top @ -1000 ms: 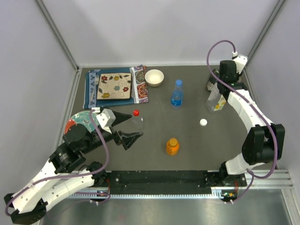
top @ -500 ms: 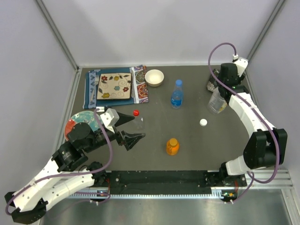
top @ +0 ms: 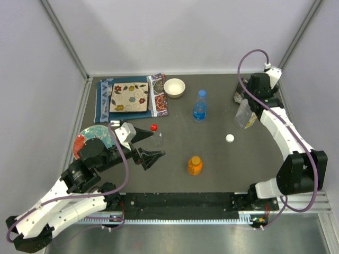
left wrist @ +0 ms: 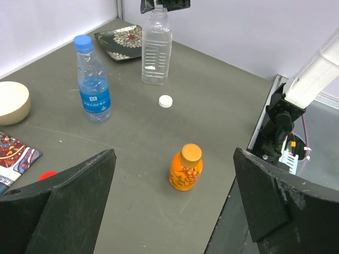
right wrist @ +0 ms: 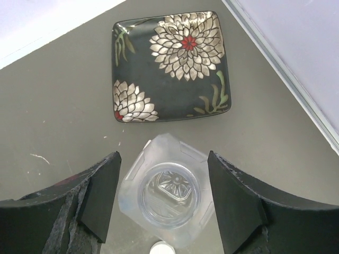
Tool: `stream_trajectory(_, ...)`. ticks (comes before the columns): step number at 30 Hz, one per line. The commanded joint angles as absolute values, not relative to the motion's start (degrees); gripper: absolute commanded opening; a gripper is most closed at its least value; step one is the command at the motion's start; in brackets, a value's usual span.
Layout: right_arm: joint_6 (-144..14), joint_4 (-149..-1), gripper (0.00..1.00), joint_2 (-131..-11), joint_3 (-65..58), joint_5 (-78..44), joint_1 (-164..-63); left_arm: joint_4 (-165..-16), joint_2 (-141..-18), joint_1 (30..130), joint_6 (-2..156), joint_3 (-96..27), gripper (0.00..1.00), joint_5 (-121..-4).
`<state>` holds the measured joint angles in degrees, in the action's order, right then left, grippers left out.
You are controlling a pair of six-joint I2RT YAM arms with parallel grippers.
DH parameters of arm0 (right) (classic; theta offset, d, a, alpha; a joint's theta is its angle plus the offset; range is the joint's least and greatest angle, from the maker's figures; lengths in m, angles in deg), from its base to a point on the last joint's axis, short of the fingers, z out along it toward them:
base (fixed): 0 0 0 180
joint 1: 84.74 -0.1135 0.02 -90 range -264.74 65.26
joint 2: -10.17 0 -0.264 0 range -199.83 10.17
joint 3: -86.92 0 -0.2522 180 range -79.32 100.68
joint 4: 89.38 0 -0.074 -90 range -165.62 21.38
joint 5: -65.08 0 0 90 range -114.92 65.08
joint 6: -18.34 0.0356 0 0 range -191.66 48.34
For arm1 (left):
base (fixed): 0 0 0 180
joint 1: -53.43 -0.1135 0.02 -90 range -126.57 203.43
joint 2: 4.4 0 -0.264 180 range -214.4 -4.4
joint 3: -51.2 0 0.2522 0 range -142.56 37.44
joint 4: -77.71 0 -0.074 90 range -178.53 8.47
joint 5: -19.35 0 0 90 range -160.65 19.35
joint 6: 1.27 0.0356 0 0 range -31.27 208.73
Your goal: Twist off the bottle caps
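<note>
The right arm has drawn back slightly from the wide clear bottle (top: 243, 114). Its gripper (right wrist: 165, 197) is spread wide above the bottle's open, capless mouth. The white cap (top: 229, 138) lies apart on the table (top: 222, 172), cut off at the wrist view's lower edge. The left gripper (top: 150, 144) gapes empty near the slim bottle (top: 156, 138), which is barely discernible. Its red cap (top: 153, 127) is on, half hidden behind a finger.
</note>
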<state>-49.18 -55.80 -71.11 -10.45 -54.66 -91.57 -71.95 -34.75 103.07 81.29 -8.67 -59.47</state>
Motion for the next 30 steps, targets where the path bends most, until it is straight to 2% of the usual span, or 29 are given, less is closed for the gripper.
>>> stream_trajectory(1, -48.63, -55.67, 0.68, -67.7, -9.97, -53.84, -91.24, -75.52, -35.42, 103.08, 80.56, -8.44, 0.98, -58.52)
stream_trajectory(12, -49.6, -50.66, 0.75, -61.03, 0.12, -53.49, -94.66, -75.52, -35.25, 103.0, 80.56, -8.0, 0.98, -60.1)
stream_trajectory(19, -51.71, -51.79, 0.73, -59.44, 5.5, -33.21, -104.06, -76.57, -37.0, 103.0, 77.4, -7.91, 0.98, -68.16)
stream_trajectory(23, -53.55, -55.31, 0.69, -62.94, 2.08, -29.67, -110.82, -76.05, -39.02, 103.08, 73.54, -8.79, 0.98, -73.28)
stream_trajectory(30, -55.14, -55.22, 0.92, -71.99, 4.97, -34.58, -115.15, -75.6, -40.44, 103.08, 69.58, -9.15, 0.98, -73.73)
